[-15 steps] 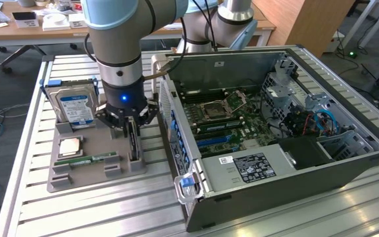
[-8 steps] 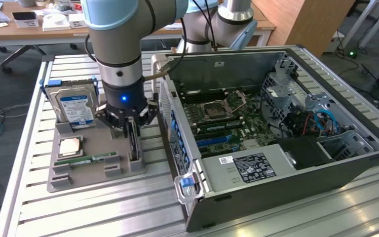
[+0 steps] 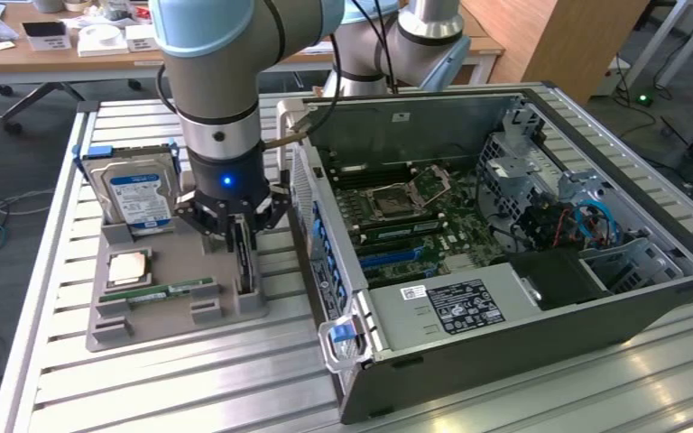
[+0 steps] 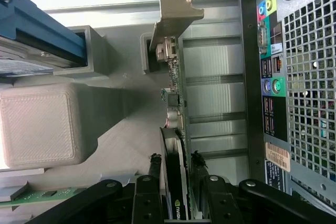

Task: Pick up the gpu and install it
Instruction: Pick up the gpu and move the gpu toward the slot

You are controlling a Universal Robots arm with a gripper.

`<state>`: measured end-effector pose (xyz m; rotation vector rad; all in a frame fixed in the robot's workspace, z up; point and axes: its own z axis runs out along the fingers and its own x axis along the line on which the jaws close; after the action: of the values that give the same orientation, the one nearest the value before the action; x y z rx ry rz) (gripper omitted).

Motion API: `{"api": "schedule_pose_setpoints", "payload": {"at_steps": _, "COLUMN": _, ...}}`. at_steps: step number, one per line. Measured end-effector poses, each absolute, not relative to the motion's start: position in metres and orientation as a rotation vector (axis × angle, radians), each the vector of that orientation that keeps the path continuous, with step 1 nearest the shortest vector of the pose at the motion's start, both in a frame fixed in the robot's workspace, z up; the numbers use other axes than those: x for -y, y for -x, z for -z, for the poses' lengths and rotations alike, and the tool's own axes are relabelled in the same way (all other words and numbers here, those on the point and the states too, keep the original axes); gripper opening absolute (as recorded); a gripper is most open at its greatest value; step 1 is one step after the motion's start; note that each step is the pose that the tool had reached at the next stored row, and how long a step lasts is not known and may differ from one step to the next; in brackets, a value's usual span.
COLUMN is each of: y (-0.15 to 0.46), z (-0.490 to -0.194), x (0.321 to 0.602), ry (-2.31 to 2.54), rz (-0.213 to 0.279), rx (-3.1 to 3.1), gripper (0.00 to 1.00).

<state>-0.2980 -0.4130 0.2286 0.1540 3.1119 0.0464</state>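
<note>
Wrist view: end effector (image 4: 176, 161), 2 fingers (image 4: 148, 195), grips 1 gpu (image 4: 176, 93)

- My exterior view looked down from high over the table (image 3: 202, 388), tray (image 3: 160, 262) and open case (image 3: 635, 298).
- My wrist view hung close above the gpu (image 4: 176, 103); both shared tray and case.
</note>
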Motion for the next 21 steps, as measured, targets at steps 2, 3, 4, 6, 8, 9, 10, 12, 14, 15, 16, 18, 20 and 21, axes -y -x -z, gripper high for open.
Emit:
{"api": "schedule_pose_setpoints", "payload": {"at_steps": 2, "y": 0.2979, "z": -0.2282, "x": 0.4124, "ry": -0.155, "rz": -0.047, "rx": -3.111, "gripper": 0.36}}
{"api": "schedule_pose_setpoints", "payload": {"at_steps": 3, "y": 0.2979, "z": -0.2281, "x": 0.4117, "ry": -0.156, "rz": -0.047, "rx": -3.111, "gripper": 0.36}}
{"api": "schedule_pose_setpoints", "payload": {"at_steps": 4, "y": 0.2980, "z": -0.2280, "x": 0.4113, "ry": -0.157, "rz": -0.047, "rx": -3.111, "gripper": 0.36}}
{"api": "schedule_pose_setpoints", "payload": {"at_steps": 6, "y": 0.2979, "z": -0.2280, "x": 0.4113, "ry": -0.157, "rz": -0.047, "rx": -3.112, "gripper": 0.36}}
{"api": "schedule_pose_setpoints", "payload": {"at_steps": 8, "y": 0.2980, "z": -0.2280, "x": 0.4111, "ry": -0.158, "rz": -0.047, "rx": -3.112, "gripper": 0.36}}
{"api": "schedule_pose_setpoints", "payload": {"at_steps": 9, "y": 0.2980, "z": -0.2280, "x": 0.4111, "ry": -0.158, "rz": -0.047, "rx": -3.112, "gripper": 0.36}}
{"api": "schedule_pose_setpoints", "payload": {"at_steps": 10, "y": 0.2980, "z": -0.2280, "x": 0.4111, "ry": -0.158, "rz": -0.047, "rx": -3.112, "gripper": 0.36}}
{"api": "schedule_pose_setpoints", "payload": {"at_steps": 12, "y": 0.2980, "z": -0.2280, "x": 0.4111, "ry": -0.158, "rz": -0.047, "rx": -3.112, "gripper": 0.36}}
{"api": "schedule_pose_setpoints", "payload": {"at_steps": 14, "y": 0.2980, "z": -0.2280, "x": 0.4111, "ry": -0.158, "rz": -0.047, "rx": -3.111, "gripper": 0.36}}
{"api": "schedule_pose_setpoints", "payload": {"at_steps": 15, "y": 0.2980, "z": -0.2280, "x": 0.4111, "ry": -0.158, "rz": -0.047, "rx": -3.112, "gripper": 0.36}}
{"api": "schedule_pose_setpoints", "payload": {"at_steps": 16, "y": 0.2980, "z": -0.2280, "x": 0.4111, "ry": -0.158, "rz": -0.047, "rx": -3.112, "gripper": 0.36}}
{"api": "schedule_pose_setpoints", "payload": {"at_steps": 18, "y": 0.2980, "z": -0.2280, "x": 0.4111, "ry": -0.158, "rz": -0.047, "rx": -3.112, "gripper": 0.36}}
{"api": "schedule_pose_setpoints", "payload": {"at_steps": 20, "y": 0.2980, "z": -0.2280, "x": 0.4111, "ry": -0.158, "rz": -0.047, "rx": -3.112, "gripper": 0.29}}
{"api": "schedule_pose_setpoints", "payload": {"at_steps": 21, "y": 0.2980, "z": -0.2280, "x": 0.4111, "ry": -0.158, "rz": -0.047, "rx": -3.111, "gripper": 0.29}}
